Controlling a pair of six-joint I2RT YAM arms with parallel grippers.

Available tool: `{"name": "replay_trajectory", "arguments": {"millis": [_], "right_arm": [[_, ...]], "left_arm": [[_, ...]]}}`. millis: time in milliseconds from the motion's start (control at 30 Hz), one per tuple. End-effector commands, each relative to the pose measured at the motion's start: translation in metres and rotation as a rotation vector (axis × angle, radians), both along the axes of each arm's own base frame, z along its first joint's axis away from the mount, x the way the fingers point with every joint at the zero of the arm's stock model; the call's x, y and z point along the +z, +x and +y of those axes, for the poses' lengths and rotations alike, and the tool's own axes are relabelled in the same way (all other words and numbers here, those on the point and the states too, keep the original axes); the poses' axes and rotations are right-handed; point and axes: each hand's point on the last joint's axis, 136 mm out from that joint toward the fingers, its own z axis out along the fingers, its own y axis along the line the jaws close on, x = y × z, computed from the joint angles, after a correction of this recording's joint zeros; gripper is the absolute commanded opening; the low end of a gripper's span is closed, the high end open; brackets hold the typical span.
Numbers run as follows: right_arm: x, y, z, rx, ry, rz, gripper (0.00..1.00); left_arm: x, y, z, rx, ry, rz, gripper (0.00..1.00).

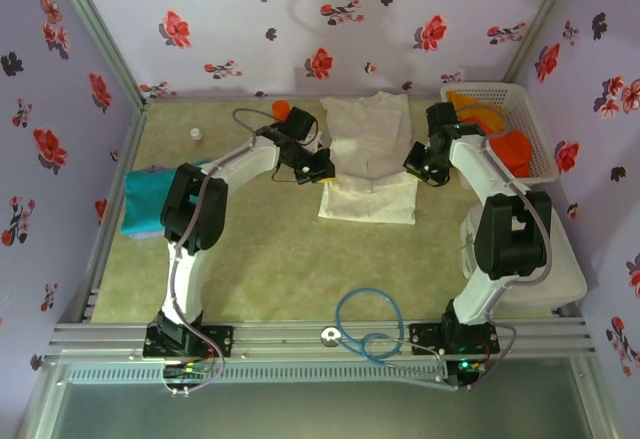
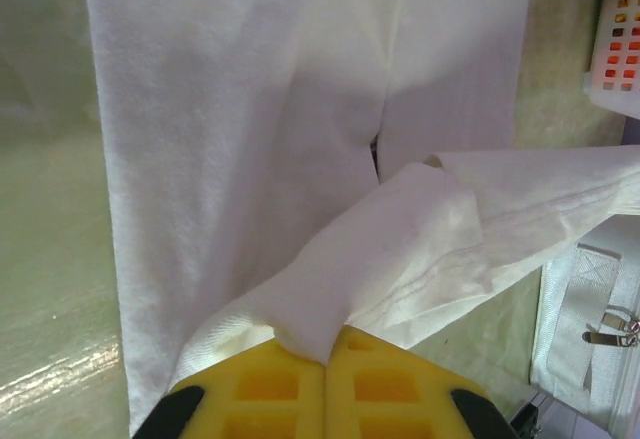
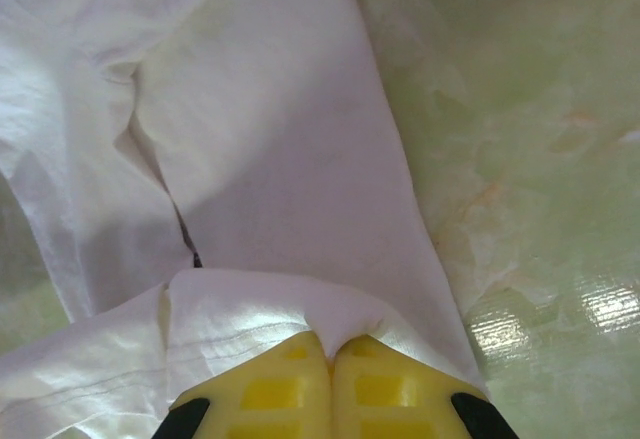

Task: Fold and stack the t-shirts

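A teal shirt (image 1: 150, 199) lies at the surface's (image 1: 270, 259) 9 o'clock edge, with a small bottle (image 1: 197, 135) at 11. The left jaws are pressed shut on a fold of the white shirt (image 1: 368, 159) at its 9 o'clock edge. That shirt lies flat toward 12, its far end near the back edge. The right jaws, likewise shut, pinch a fold at its 3 o'clock edge. Bare surface spreads toward 7. A basket (image 1: 500, 94) at 2 holds orange shirts (image 1: 512, 149).
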Motion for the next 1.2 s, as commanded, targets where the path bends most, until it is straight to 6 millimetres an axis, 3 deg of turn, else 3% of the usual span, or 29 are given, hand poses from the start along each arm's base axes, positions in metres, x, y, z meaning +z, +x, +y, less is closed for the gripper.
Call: {"name": "replay_trajectory", "arguments": {"millis": [0,267,433,533,667,700,967,1067,1167], "right_arm": [[-0.002,0.012,0.001,0.012,0.019,-0.008,0.00],[-0.027,0.025,0.005,0.014,0.049,0.024,0.00],[-0.039,0.036,0.001,0.001,0.057,0.028,0.01],[-0.043,0.045,0.000,0.001,0.059,0.022,0.12],[-0.046,0.063,0.001,-0.022,0.097,-0.002,0.31],[-0.044,0.069,0.002,-0.027,0.104,-0.010,0.37],[-0.041,0.098,0.003,-0.039,0.140,-0.062,0.58],[-0.033,0.098,0.008,-0.014,0.162,-0.089,0.67],[-0.024,0.085,0.006,-0.008,0.152,-0.101,0.73]], "left_arm": [[-0.002,0.010,-0.001,-0.014,-0.024,0.006,0.03],[-0.019,0.020,-0.003,-0.017,-0.030,0.030,0.04],[-0.030,0.034,0.002,0.003,-0.045,0.039,0.13],[-0.032,0.043,0.002,0.009,-0.071,0.040,0.29],[-0.033,0.059,-0.002,0.022,-0.116,0.048,0.37],[-0.032,0.063,-0.003,0.030,-0.128,0.050,0.38],[-0.020,0.096,0.002,0.094,-0.181,0.036,0.40],[-0.014,0.100,0.012,0.099,-0.174,0.018,0.41],[-0.006,0.095,0.030,0.098,-0.099,-0.026,0.43]]}}
